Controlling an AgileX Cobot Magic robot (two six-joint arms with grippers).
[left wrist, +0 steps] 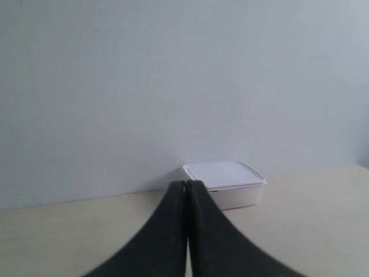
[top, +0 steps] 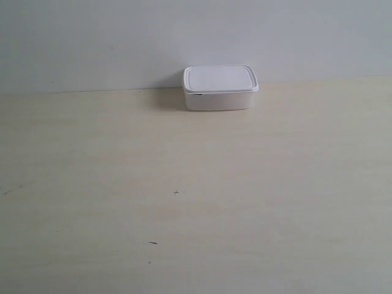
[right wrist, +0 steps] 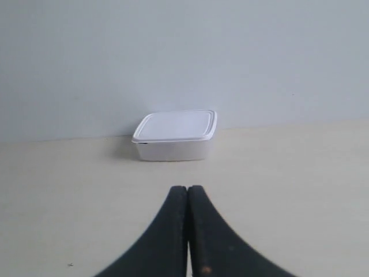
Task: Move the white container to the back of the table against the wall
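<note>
Exterior view: the white container (top: 220, 87) sits in the upper middle of the frame, slightly right of centre, at the far edge of the table (top: 245, 202). Its back side lies along the line where the tabletop meets the wall (top: 122, 43). Whether it actually touches the wall cannot be told. Its flat rimmed lid is on and level, and a soft shadow (top: 171, 99) falls beside it on its left in the frame.

The pale wood-grain surface in front of it carries only small marks. A tiny cross-shaped mark (top: 176, 193) lies near the frame's centre, a short dark speck (top: 152, 243) lies lower down, and a faint smudge (top: 8, 191) is at the left edge.

Left wrist view: the left gripper (left wrist: 187, 186) has its two dark fingers pressed together and holds nothing. Their tips overlap a near corner of the container in that picture.

Right wrist view: the right gripper (right wrist: 187, 189) is likewise closed on nothing. A stretch of bare table lies between its tips and the container, which stands against the wall behind.
</note>
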